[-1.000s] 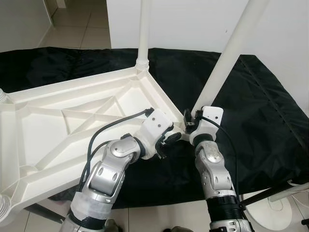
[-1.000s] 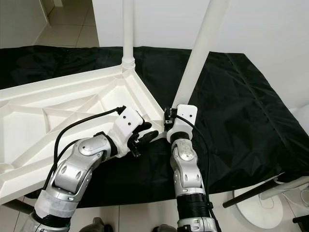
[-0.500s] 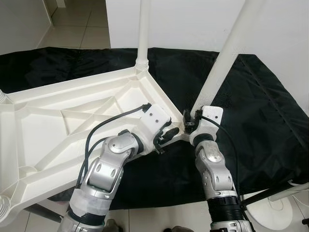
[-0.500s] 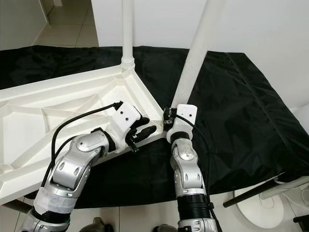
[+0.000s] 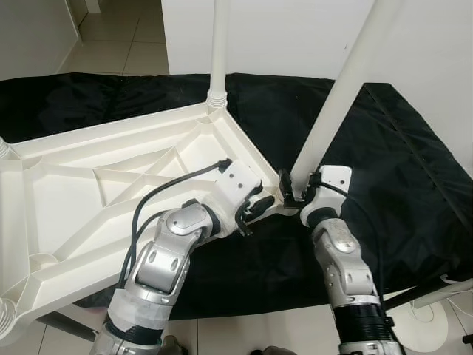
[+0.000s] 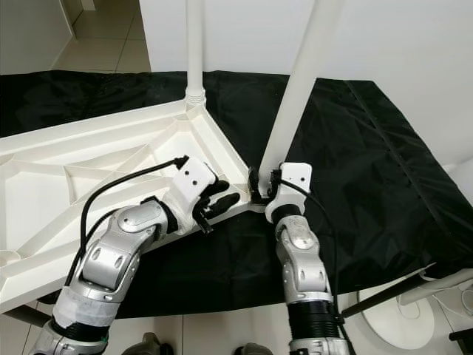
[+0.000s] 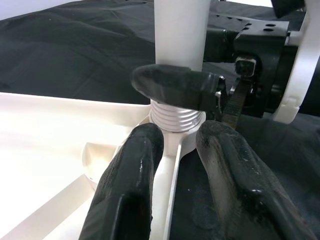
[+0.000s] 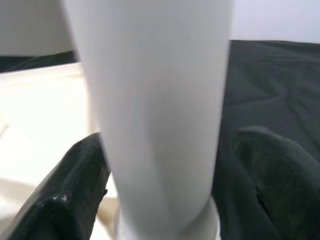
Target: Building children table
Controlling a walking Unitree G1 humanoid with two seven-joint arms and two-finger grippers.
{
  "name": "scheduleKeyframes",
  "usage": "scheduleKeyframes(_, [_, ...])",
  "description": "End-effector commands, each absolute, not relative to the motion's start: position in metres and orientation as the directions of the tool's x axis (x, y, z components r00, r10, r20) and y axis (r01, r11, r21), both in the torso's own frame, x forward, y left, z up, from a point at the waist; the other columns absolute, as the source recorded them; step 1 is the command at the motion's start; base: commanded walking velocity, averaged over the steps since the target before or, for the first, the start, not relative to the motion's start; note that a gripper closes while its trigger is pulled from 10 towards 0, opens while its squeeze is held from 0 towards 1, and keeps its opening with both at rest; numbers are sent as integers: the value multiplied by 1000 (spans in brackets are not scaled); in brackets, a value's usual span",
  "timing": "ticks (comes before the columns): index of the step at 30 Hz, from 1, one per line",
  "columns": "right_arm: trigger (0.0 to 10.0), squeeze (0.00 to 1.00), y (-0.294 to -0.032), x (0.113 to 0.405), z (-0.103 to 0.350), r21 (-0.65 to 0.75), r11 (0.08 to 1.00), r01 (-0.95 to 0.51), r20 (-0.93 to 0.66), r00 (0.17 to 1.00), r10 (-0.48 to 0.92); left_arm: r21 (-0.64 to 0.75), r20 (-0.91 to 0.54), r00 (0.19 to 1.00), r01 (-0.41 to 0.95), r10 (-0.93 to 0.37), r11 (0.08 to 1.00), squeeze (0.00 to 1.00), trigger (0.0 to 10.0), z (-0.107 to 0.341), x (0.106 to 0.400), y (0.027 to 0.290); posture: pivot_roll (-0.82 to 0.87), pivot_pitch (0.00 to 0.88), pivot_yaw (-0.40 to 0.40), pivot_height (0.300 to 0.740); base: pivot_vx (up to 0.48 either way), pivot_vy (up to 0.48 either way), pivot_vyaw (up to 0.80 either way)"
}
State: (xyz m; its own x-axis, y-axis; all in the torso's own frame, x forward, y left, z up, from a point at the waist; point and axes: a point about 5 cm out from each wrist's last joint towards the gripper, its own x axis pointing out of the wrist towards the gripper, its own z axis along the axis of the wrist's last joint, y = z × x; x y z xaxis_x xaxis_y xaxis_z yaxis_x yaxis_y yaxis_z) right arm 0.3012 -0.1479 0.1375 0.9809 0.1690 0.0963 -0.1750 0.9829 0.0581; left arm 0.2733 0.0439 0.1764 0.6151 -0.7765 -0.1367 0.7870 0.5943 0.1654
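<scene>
A white plastic table top [image 5: 111, 185] lies upside down on a black cloth [image 5: 384, 170], with its ribbed underside facing up. One white leg [image 5: 219, 44] stands upright in the corner socket at about 12 o'clock from the middle of the head view. A second white leg [image 5: 344, 89] stands in the nearest corner of the table top, just right of the centre of the view, and it leans a little toward 1 o'clock.

The right gripper [image 5: 299, 194] is at the foot of this second leg. In the right wrist view its two black fingers [image 8: 75, 195] stand on both sides of the leg, one at each side of the tube, and they are open around it; there is a gap between the leg and the right-hand finger.

The left gripper [image 5: 255, 209] is at 9 o'clock from the right one, on the rim of the table top near the same corner. In the left wrist view its two black fingers [image 7: 132, 175] are a little spread, with the edge of the table top between them, and the threaded collar [image 7: 175, 117] of the leg is just beyond the fingertips. I cannot tell if the fingers press the rim.

At about 4 o'clock, on the tiled floor [image 5: 126, 37], a round white base [image 5: 414, 325] of some stand is partly visible.
</scene>
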Motion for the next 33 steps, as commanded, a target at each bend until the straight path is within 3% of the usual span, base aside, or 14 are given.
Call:
scheduleKeyframes(1, [10000, 0, -148, 300, 132, 70, 979, -192, 85, 979, 186, 180, -125, 691, 722, -712, 668, 0, 10000, 176, 277, 45, -49, 0, -17, 740, 0, 0, 0])
scheduleKeyframes(4, [10000, 0, -160, 308, 131, -11, 930, -368, 77, 927, 368, 191, -118, 689, 722, -715, 665, 0, 10000, 179, 280, 43, -50, 0, 5, 740, 0, 0, 0])
scheduleKeyframes(6, [10000, 0, -160, 308, 131, -11, 930, -368, 77, 927, 368, 191, -118, 689, 722, -715, 665, 0, 10000, 179, 280, 43, -50, 0, 5, 740, 0, 0, 0])
scheduleKeyframes(8, [10000, 0, -164, 313, 132, -70, 868, -491, 54, 867, 495, 199, -117, 681, 729, -723, 655, 0, 10000, 180, 281, 43, -56, 0, 9, 740, 0, 0, 0])
scheduleKeyframes(26, [10000, 0, -163, 338, 134, -154, 768, -621, -12, 779, 627, 202, -114, 673, 736, -731, 646, 0, 10000, 182, 283, 38, -59, 0, 19, 740, 0, 0, 0])
scheduleKeyframes(27, [6039, 0, -163, 340, 132, -156, 762, -628, -21, 774, 633, 202, -114, 671, 738, -732, 644, 0, 10000, 182, 283, 38, -59, 0, 17, 740, 0, 0, 0])
scheduleKeyframes(28, [4510, 0, -163, 340, 130, -157, 759, -632, -33, 771, 635, 202, -114, 670, 739, -734, 643, 0, 10000, 182, 283, 37, -59, 0, 15, 740, 0, 0, 0])
scheduleKeyframes(29, [1255, 0, -164, 340, 128, -156, 757, -635, -44, 770, 637, 202, -114, 669, 740, -735, 642, 0, 10000, 182, 283, 37, -59, 0, 15, 740, 0, 0, 0])
scheduleKeyframes(30, [0, 0, -165, 340, 126, -153, 756, -637, -51, 769, 638, 203, -113, 668, 740, -735, 641, 0, 10000, 182, 283, 36, -60, 0, 14, 740, 0, 0, 0])
scheduleKeyframes(33, [0, 0, -166, 339, 124, -148, 756, -637, -57, 769, 637, 202, -112, 668, 740, -736, 641, 0, 10000, 182, 283, 36, -60, 0, 14, 740, 0, 0, 0])
